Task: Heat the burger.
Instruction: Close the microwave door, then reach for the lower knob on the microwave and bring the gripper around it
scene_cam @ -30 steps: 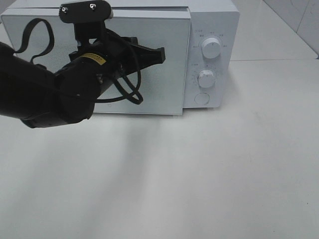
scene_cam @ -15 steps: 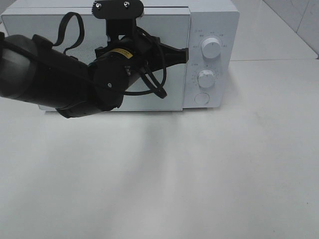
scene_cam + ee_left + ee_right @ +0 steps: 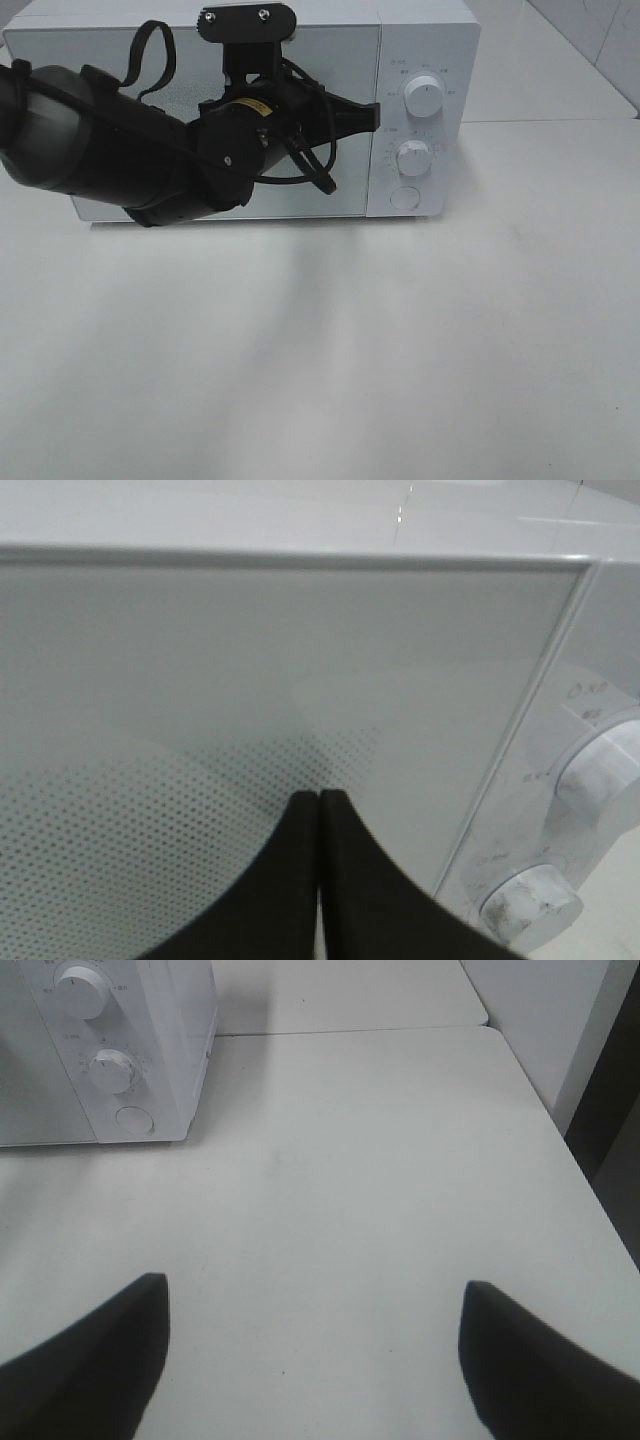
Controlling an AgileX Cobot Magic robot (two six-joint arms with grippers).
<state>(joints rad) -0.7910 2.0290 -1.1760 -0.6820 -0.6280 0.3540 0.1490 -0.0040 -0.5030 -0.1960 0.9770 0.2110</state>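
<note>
The burger is out of view. A white microwave (image 3: 425, 40) stands at the back of the table with its door (image 3: 350, 160) closed. My left gripper (image 3: 374, 116) is shut, with nothing between its fingers, and its tip is at the door's right edge beside the control panel. In the left wrist view the left gripper (image 3: 318, 798) points at the dotted door glass (image 3: 150, 810). My right gripper (image 3: 312, 1295) is open over bare table, well to the right of the microwave (image 3: 150, 1020), and does not show in the exterior view.
The control panel carries an upper knob (image 3: 423, 97), a lower knob (image 3: 413, 157) and a round button (image 3: 404, 197). The white table (image 3: 400, 350) stretches in front. Its right edge (image 3: 585, 1180) drops off beside a dark gap.
My left arm has swung right across the microwave door, so its shut gripper tip went from a little left of the door's right edge to that edge. The right gripper has stayed open and still.
</note>
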